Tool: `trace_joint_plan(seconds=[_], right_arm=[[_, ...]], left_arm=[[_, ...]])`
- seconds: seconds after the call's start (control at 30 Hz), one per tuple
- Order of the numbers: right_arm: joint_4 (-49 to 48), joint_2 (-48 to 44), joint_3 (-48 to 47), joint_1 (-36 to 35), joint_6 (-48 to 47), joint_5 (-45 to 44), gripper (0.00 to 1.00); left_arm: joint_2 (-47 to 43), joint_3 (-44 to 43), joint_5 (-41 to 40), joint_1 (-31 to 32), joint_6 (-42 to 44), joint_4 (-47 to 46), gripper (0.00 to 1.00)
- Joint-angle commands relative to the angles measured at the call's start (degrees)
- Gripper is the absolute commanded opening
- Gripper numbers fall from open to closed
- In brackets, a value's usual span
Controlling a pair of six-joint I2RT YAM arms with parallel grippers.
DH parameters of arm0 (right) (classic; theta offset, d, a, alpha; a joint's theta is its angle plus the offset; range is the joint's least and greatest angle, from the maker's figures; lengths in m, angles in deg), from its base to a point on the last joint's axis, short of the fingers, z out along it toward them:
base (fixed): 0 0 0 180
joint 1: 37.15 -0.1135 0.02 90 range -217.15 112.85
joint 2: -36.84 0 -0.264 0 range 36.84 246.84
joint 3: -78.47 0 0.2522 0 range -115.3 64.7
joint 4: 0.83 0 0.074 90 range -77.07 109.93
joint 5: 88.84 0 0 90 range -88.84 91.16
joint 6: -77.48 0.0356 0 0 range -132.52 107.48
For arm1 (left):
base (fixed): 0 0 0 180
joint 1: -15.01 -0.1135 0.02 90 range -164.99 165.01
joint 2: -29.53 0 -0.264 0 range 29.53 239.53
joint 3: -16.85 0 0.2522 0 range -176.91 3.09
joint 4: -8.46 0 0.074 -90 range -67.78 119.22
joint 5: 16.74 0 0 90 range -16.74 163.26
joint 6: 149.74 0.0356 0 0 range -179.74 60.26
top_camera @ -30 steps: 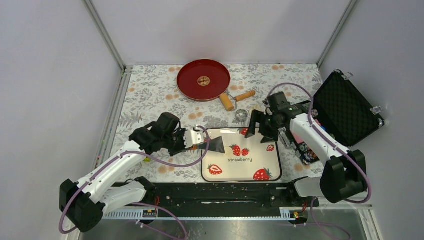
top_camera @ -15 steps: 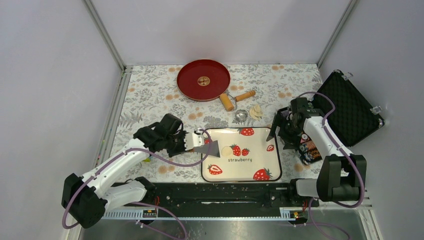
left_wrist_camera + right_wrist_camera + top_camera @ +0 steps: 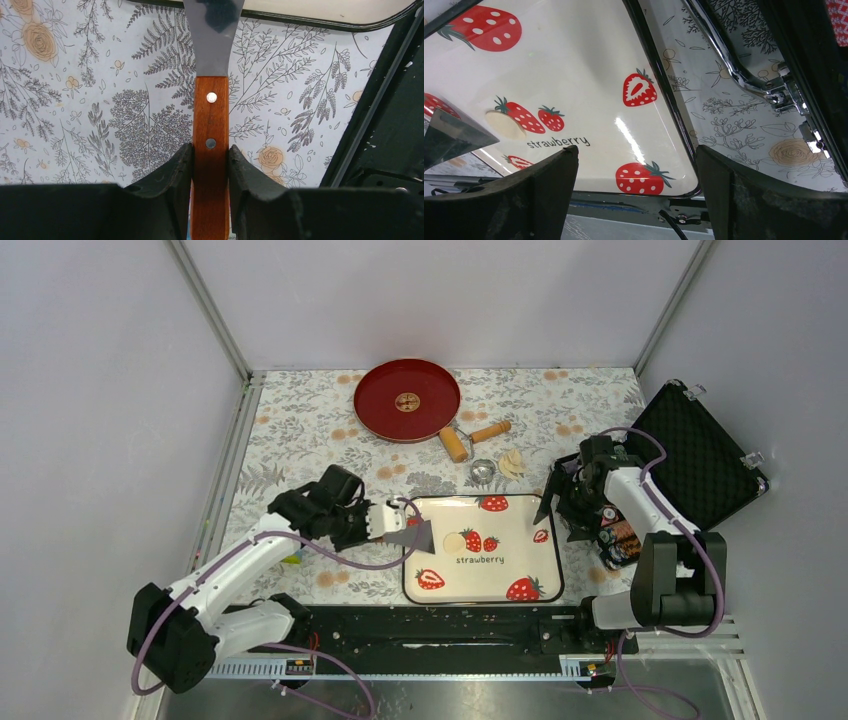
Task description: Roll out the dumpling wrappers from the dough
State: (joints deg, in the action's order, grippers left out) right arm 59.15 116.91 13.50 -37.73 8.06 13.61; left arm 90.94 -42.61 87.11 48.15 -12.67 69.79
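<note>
One dumpling wrapper (image 3: 455, 541), a small pale flat round, lies on the strawberry tray (image 3: 500, 585); the right wrist view shows the wrapper (image 3: 504, 125) beside a printed strawberry. A lump of dough (image 3: 512, 462) rests on the tablecloth behind the tray. My left gripper (image 3: 385, 523) is shut on the wooden handle of a metal scraper (image 3: 210, 115), and its blade (image 3: 420, 535) reaches over the tray's left edge, just short of the wrapper. My right gripper (image 3: 560, 512) hangs open and empty at the tray's right edge, fingers (image 3: 549, 185) wide apart. A wooden rolling pin (image 3: 470, 437) lies by the red plate (image 3: 407, 400).
A small metal ring cutter (image 3: 484, 471) sits behind the tray next to the dough. An open black case (image 3: 695, 455) stands at the right, with small packets (image 3: 618, 540) in front of it. A black rail (image 3: 440, 625) runs along the near table edge.
My right arm has pulled back from over the tray's far edge to its right side, opening a little wider and uncovering the dough lump. The left gripper barely shifted.
</note>
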Motion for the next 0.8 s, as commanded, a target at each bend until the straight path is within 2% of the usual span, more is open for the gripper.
trace_joint_plan(seconds=[0.0, 0.77], right_arm=[[-0.02, 1.09, -1.60, 0.18, -0.30, -2.02, 0.94], [-2.31, 8.84, -0.84, 0.18, -0.42, -2.16, 0.94]], left_arm=[[1.53, -0.49, 0.79, -0.54, 2.31, -0.83, 0.00], [9.77, -5.85, 1.23, -0.54, 4.92, 2.48, 0.00]])
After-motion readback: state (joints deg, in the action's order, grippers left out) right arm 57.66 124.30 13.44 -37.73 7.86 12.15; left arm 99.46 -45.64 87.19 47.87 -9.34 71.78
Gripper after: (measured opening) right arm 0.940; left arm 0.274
